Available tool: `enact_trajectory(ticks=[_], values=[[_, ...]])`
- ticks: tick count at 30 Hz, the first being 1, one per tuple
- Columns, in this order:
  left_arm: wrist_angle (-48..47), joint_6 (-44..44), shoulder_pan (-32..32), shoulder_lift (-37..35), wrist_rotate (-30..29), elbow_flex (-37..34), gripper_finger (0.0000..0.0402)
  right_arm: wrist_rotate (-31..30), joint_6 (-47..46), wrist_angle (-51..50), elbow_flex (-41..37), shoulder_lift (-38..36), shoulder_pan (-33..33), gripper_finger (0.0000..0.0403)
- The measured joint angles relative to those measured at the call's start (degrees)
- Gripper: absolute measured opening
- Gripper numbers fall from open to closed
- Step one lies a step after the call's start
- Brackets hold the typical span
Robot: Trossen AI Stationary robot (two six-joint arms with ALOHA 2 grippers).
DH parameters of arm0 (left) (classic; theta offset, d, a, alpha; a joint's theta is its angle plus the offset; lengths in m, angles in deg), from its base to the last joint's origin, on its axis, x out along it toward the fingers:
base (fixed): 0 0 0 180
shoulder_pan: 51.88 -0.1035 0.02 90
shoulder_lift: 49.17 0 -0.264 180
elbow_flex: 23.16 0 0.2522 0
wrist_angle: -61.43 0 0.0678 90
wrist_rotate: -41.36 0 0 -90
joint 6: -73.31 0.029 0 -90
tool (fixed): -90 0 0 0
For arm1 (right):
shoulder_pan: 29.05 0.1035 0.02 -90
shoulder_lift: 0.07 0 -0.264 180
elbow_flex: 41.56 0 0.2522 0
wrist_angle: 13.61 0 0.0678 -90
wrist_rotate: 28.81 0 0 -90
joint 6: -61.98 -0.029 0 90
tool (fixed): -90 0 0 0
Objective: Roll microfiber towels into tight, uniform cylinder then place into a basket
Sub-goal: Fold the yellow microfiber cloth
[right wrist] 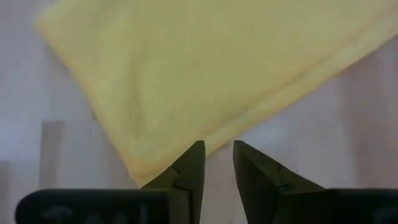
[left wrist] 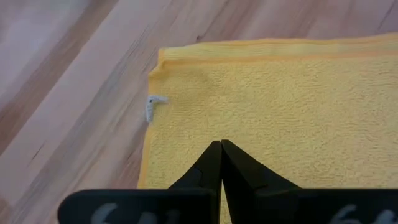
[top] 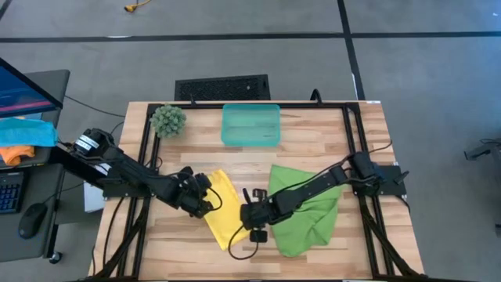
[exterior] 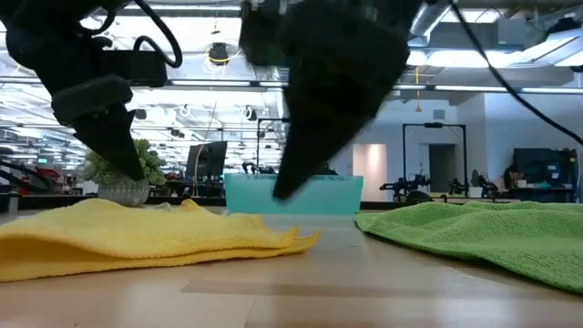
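grey floor [top: 235, 55], ceiling lights [exterior: 217, 55], desk [top: 31, 141]

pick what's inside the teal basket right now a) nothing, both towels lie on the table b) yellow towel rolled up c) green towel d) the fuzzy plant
a: the teal basket shows only its bare bottom, while the yellow towel and the green towel both lie unrolled on the wooden table, nearer the front edge.
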Motion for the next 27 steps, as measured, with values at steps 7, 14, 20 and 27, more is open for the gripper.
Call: enact_trajectory(ticks=[7,14,20,27], values=[[7.07,2.87,-1.23,0.61,-0.24,-0.13,0.0,-12.01,-0.47,-8.04,-0.7,-4.89,2.7,0.0108],[11.03,4.48,-3.26,4.67,-0.01,-0.16,0.0,-14.12,-0.95,-12.55,-3.22,-6.17,2.73,0.0108],[11.72,5.06,-3.93,9.1,4.53,-0.19,0.0,-14.16,-1.92,-14.73,-6.63,-6.16,2.1,0.0108],[14.13,7.18,-5.45,10.84,3.54,-0.15,0.0,-14.16,-2.87,-14.55,-8.37,-6.2,1.15,0.0108]])
